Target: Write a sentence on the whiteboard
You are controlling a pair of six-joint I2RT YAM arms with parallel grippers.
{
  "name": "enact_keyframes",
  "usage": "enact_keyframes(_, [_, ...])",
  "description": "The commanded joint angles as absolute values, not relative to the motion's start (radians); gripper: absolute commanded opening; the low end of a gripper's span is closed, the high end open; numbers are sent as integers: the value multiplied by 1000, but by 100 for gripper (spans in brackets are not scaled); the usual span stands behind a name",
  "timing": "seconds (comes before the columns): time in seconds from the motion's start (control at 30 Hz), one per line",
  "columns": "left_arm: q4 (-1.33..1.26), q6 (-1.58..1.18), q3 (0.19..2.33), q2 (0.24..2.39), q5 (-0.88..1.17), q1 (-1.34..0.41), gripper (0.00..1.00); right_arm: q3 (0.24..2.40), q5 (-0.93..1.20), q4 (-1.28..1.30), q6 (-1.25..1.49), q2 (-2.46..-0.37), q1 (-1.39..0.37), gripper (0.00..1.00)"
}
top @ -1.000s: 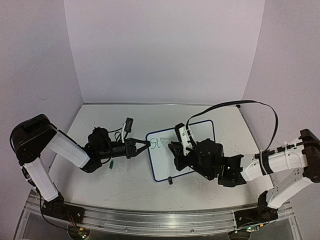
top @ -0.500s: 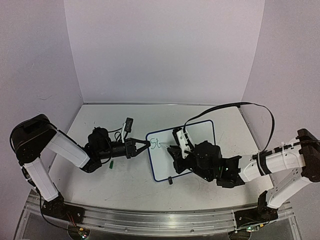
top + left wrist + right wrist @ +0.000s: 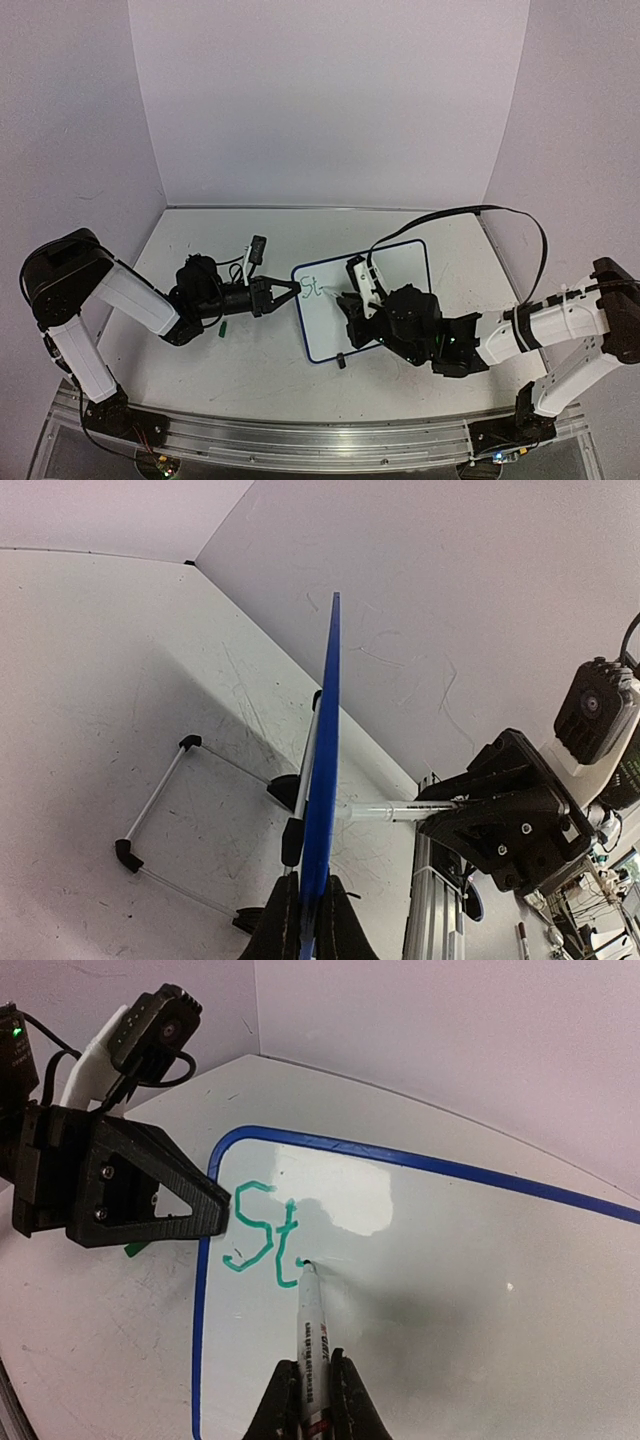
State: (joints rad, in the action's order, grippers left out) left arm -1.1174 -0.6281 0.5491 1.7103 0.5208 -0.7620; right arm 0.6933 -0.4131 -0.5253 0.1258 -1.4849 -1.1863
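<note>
Green sentence (image 3: 262,1235) on the whiteboard (image 3: 480,1260) reaches only "St"; the marker (image 3: 313,1330), clamped in the right gripper (image 3: 310,1400), has edged past it, left gripper (image 3: 308,920) pinching its rim.

Left wrist view: we see the whiteboard (image 3: 323,760) edge-on, writing face hidden; left pincer (image 3: 308,925) cropped by the bottom edge, fingertips only.
Right wrist view: board runs off right and bottom; marker (image 3: 313,1345) barrel cropped below, its print too small to read.
Top view: right pincer (image 3: 352,302) covers the board's middle; the sentence (image 3: 312,289) is small but readable there (a green "St"). Small green item (image 3: 224,327) on the surface (image 3: 250,370): we cannot identify it.
</note>
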Motion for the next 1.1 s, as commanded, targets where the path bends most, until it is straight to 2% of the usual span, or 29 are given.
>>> enact_keyframes(0.0, [-1127, -663, 539, 1676, 567, -769, 0, 696, -502, -501, 149, -1476, -1182, 0])
enact_keyframes(1.07, [-1127, -658, 535, 1679, 575, -768, 0, 746, -497, -563, 123, -1529, -1177, 0])
